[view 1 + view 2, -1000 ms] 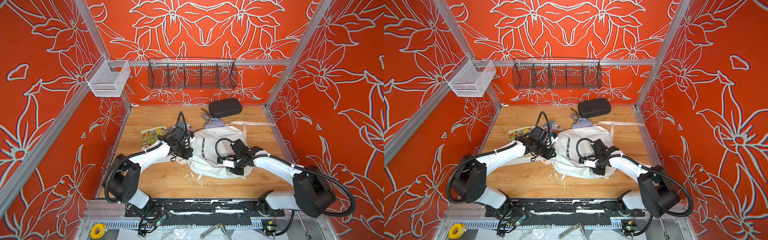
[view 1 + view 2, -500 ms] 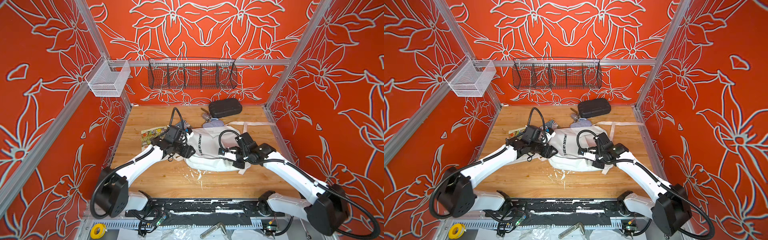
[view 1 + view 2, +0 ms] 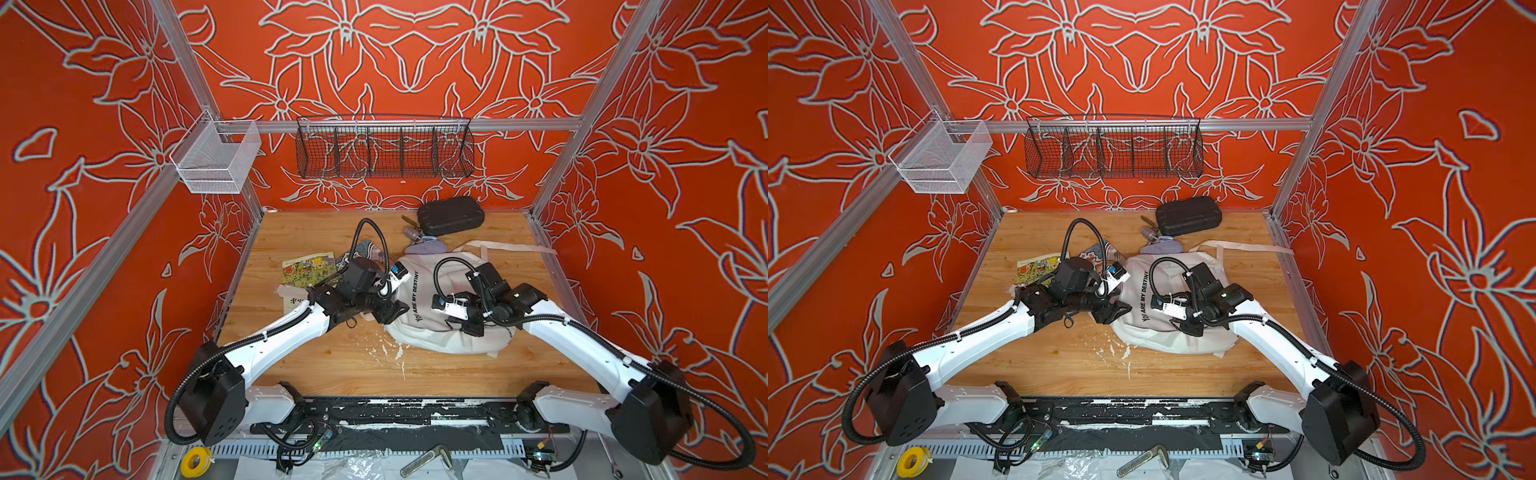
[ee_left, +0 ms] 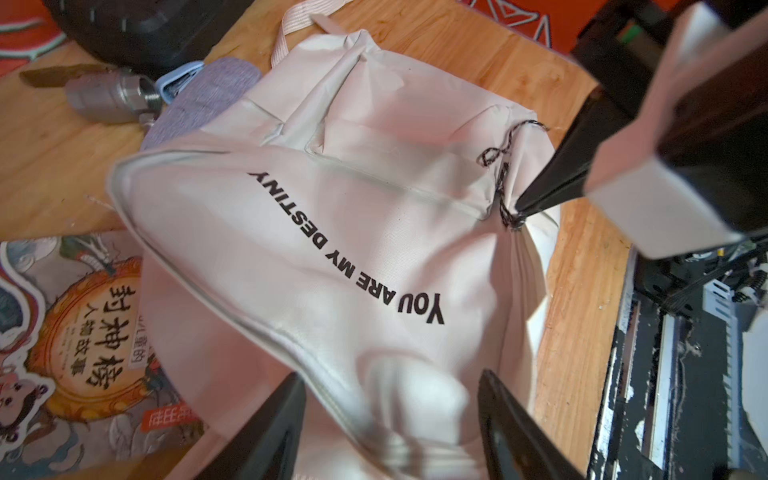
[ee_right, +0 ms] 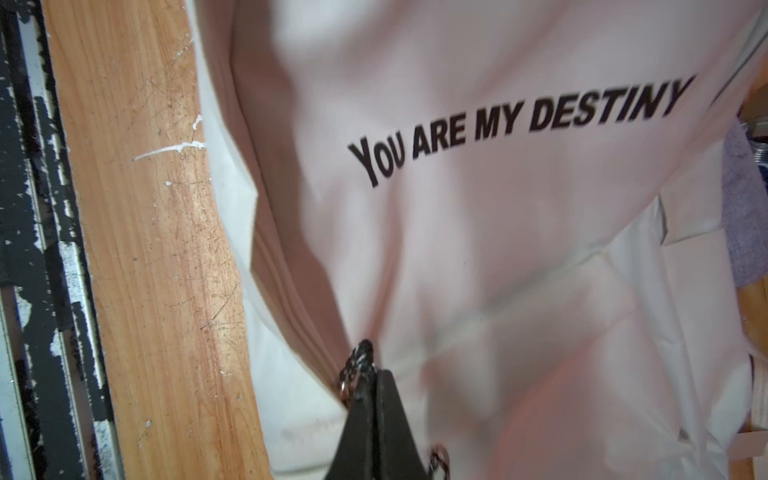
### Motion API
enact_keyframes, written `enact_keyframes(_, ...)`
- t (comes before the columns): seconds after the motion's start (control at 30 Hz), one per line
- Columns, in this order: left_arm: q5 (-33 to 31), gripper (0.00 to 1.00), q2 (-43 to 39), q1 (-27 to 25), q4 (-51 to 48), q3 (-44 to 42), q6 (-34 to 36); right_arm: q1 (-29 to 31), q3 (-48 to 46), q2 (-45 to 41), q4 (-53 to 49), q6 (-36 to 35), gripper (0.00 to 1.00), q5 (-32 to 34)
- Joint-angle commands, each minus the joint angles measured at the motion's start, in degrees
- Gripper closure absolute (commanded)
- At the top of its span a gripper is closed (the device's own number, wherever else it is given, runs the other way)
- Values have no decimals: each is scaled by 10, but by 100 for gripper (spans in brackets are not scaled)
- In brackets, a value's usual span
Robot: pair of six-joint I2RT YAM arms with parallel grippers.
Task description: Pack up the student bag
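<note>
The right claw (image 5: 376, 374) is pinching the backpack's (image 3: 432, 340) zipper cord (image 5: 358, 360) at four o'clock, while the left claw (image 4: 390, 374) is hovering spread at nine o'clock.

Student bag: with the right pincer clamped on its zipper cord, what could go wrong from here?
The right pincer pinches only the thin zipper cord; a pull could let it slip out.
The left pincer stands open over the student bag, so nothing anchors it: the bag may slide instead of the zipper running.
The bag lies against the book and lavender pouch; dragging might shove them.
</note>
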Motion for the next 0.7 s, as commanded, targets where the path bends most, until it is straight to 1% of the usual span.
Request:
enact_keyframes(0.0, 29, 34, -44, -3, 74, -35, 48, 4, -11, 17, 17, 10, 100, -29)
enact_keyframes(0.1, 12, 33, -75, -3, 86, -63, 77, 4, -14, 27, 23, 15, 100, -38)
enact_keyframes(0.23, 7, 33, -104, -3, 88, -90, 102, 4, -13, 20, 34, 31, 100, -25)
enact_keyframes(0.3, 26, 33, -111, -2, 94, -100, 110, 4, -10, 10, 40, 38, 100, -30)
enact_keyframes(0.33, 42, 36, -109, -3, 106, -106, 111, 4, -10, 3, 46, 41, 100, -36)
enact_keyframes(0.37, 56, 39, -104, -3, 122, -111, 105, 4, -11, -4, 51, 45, 100, -43)
enact_keyframes(0.43, 82, 42, -85, -2, 172, -121, 69, 4, -18, -14, 61, 58, 100, -56)
enact_keyframes(0.5, 119, 48, -51, -5, 225, -125, 27, 4, -22, -21, 71, 72, 100, -67)
enact_keyframes(0.53, 128, 50, -33, -9, 242, -120, 10, 4, -24, -23, 76, 77, 100, -69)
enact_keyframes(0.57, 133, 52, -14, -17, 252, -114, 0, 4, -22, -23, 79, 82, 100, -70)
enact_keyframes(0.67, 137, 53, 27, -39, 283, -107, -4, 4, -9, -24, 72, 88, 100, -72)
